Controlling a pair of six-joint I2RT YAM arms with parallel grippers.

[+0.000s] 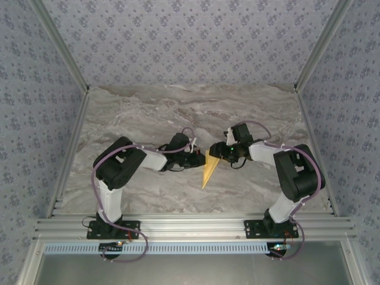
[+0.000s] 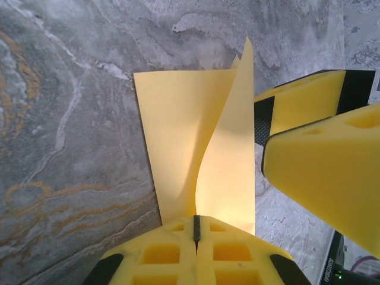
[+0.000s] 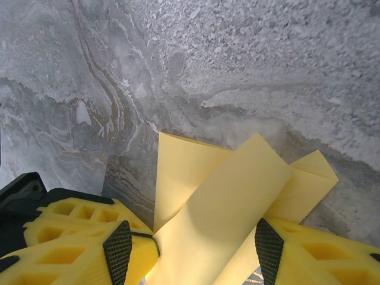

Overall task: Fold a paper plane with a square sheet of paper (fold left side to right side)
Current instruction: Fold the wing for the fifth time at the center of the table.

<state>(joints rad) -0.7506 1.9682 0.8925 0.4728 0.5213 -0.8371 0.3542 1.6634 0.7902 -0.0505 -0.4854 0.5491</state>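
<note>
On the marble table [image 1: 136, 113] the paper plane [image 1: 208, 173] sits near the middle, between the two arms, a narrow yellow-orange dart with its point aimed at the near edge and its wide end up between the two pincers. The left gripper [image 1: 199, 159] reaches in from the left and meets the paper at that wide end. From its own wrist we see the left gripper [image 2: 196, 228] fully closed, its yellow foam fingers [image 2: 160, 255] pressed together with the edge of the paper [image 2: 184, 136] pinched in the seam, one layer lying flat on the table and another standing up in a curve. The right gripper [image 1: 218, 152] comes in from the other side, just beside the left one. Its wrist view shows the right gripper [image 3: 196, 237] with jaws partway apart and a raised flap of the paper [image 3: 225, 202] lying across the gap between them; we cannot tell whether the pads actually press on it.
</note>
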